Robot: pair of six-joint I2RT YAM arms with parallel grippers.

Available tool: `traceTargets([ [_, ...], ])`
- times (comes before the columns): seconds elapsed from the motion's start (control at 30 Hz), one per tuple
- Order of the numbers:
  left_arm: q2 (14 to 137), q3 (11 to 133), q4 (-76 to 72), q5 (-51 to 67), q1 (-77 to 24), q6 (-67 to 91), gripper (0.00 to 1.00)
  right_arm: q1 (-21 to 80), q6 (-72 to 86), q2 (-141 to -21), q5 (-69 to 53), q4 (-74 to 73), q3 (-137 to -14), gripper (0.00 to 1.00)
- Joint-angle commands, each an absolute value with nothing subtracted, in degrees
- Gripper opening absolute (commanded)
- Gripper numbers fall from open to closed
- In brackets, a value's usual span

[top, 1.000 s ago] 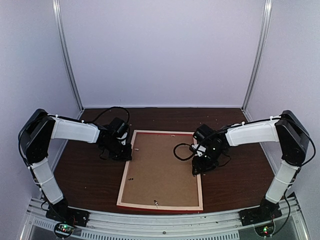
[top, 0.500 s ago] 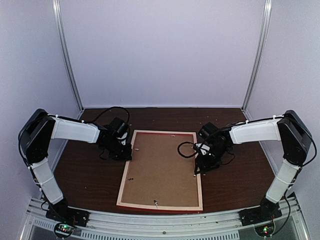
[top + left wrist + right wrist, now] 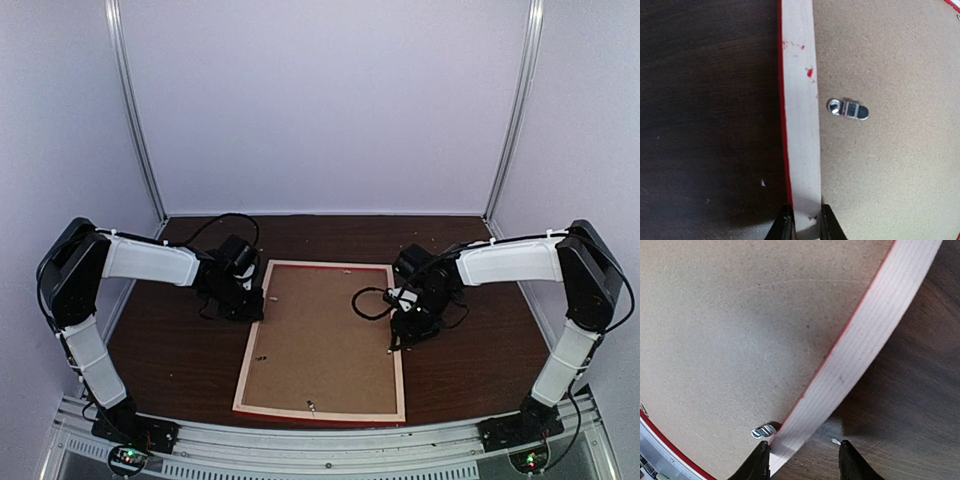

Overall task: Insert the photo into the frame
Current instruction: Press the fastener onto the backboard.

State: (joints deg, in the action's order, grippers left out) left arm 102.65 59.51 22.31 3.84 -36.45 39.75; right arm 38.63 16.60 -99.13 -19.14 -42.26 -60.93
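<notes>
A: Status?
B: Frame (image 3: 801, 150) lies face-down mid-bench (image 3: 180, 350), backing board (image 3: 322, 340) in it. Photo not visible, maybe under the board, can't tell. Left end effector (image 3: 805, 227) pinches the left rail. Right end effector (image 3: 802, 460) straddles the right rail, jaws wider than it, no grip.
A: Risks?
B: If right closes off-centre it cd shove the frame vs the left pinch, so twist or slip. Turn clip (image 3: 764, 431) sits right by its jaws and cd snag, loosening the board.
</notes>
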Motion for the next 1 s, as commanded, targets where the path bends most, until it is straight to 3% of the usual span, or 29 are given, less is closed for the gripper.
traceTargets([
  [0.0,104.9,58.2,22.6,3.9,-36.7,38.0,0.14,39.1,15.7,-100.8,-11.5,-48.4,-63.9,0.45],
  [0.97,105.5,58.2,22.3,3.8,-36.7,38.0,0.14,42.4,26.6,-96.5,-15.7,-37.6,-58.1,0.49],
])
